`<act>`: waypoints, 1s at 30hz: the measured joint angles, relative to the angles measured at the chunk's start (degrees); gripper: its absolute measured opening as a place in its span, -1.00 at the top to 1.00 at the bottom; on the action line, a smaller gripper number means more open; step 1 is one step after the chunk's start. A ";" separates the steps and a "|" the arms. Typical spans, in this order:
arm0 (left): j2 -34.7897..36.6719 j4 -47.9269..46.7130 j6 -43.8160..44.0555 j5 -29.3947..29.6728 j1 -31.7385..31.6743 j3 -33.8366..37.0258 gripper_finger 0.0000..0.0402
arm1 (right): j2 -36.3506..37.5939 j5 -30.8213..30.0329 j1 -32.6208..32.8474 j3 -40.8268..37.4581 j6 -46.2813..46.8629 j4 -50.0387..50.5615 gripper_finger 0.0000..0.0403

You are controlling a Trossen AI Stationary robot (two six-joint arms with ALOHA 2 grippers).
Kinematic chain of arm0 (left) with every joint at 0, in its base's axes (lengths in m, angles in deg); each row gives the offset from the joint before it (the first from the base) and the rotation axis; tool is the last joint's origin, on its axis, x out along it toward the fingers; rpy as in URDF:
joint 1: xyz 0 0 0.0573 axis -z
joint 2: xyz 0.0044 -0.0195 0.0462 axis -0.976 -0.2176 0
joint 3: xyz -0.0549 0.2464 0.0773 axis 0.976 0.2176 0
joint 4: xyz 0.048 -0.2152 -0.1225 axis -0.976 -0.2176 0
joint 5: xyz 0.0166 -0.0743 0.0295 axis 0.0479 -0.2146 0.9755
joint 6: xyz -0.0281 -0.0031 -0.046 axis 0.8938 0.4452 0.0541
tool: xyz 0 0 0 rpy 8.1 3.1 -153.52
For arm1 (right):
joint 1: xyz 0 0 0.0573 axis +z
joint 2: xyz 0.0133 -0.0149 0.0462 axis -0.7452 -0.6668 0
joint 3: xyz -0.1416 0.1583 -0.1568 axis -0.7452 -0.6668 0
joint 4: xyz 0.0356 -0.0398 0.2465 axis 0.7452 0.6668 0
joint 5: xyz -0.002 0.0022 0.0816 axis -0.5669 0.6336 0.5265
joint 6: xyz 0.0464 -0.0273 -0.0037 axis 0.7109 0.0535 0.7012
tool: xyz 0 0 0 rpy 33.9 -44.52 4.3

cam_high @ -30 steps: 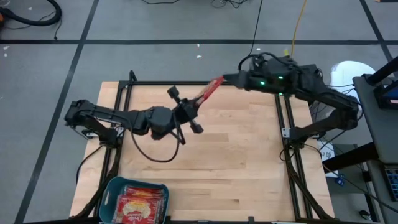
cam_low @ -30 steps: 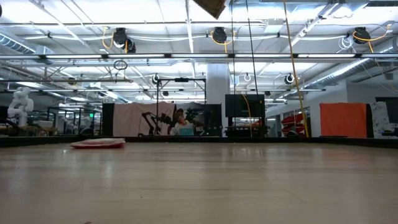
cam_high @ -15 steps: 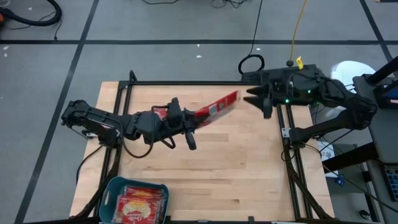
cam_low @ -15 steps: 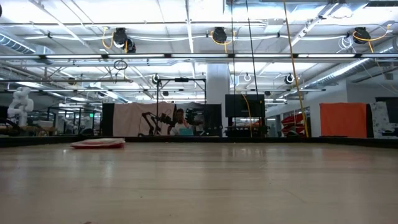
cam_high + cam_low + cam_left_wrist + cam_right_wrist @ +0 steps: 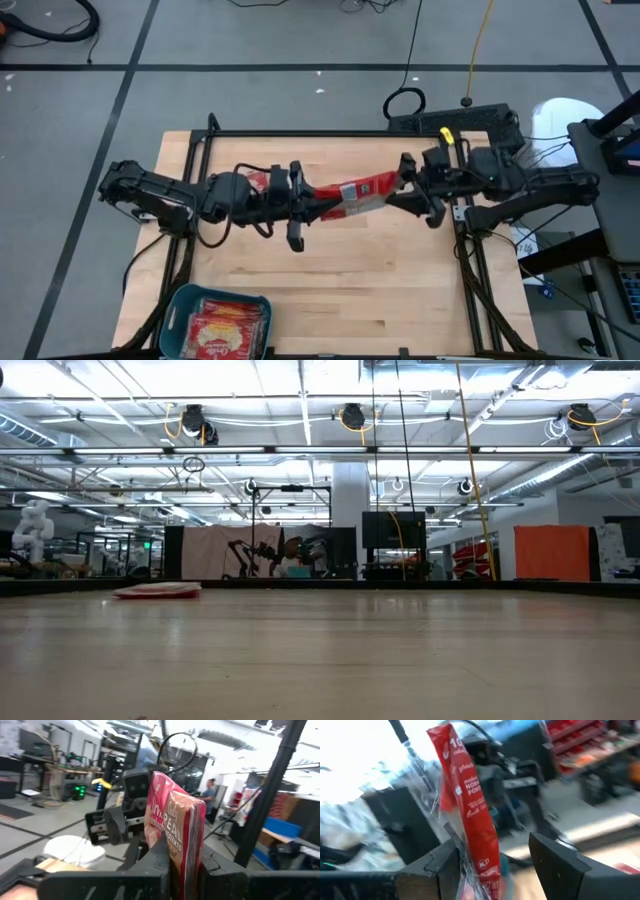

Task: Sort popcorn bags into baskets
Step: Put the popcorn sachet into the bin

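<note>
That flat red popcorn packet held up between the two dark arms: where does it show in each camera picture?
High view: the flat red popcorn packet spans mid-table between the left gripper and the right gripper.
Low view: not in it.
Left wrist view: centre, edge-on, clamped by that arm's fingers.
Right wrist view: centre, upright, between open fingers.
Shared landmark: the opposite arm behind the packet in both wrist views.

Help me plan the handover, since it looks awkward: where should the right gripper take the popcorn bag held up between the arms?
At the free end, coming in from the right. The popcorn bag hangs flat and edge-on between the arms, with the left gripper shut on its left end. The right gripper is open, its fingers astride that thin edge.
</note>
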 joint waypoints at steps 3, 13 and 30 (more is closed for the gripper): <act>0.15 -0.32 0.69 -1.95 -0.62 -0.02 0.87 | 2.27 1.26 0.01 -5.46 2.97 -10.52 -0.04; 2.35 -3.78 3.89 -3.02 -2.66 0.04 0.86 | 10.82 -2.80 1.30 -8.36 6.10 -3.85 -0.12; 2.45 -3.35 6.98 -2.93 -3.87 0.02 0.87 | -2.04 -6.53 1.63 -8.41 -7.61 -21.65 -0.01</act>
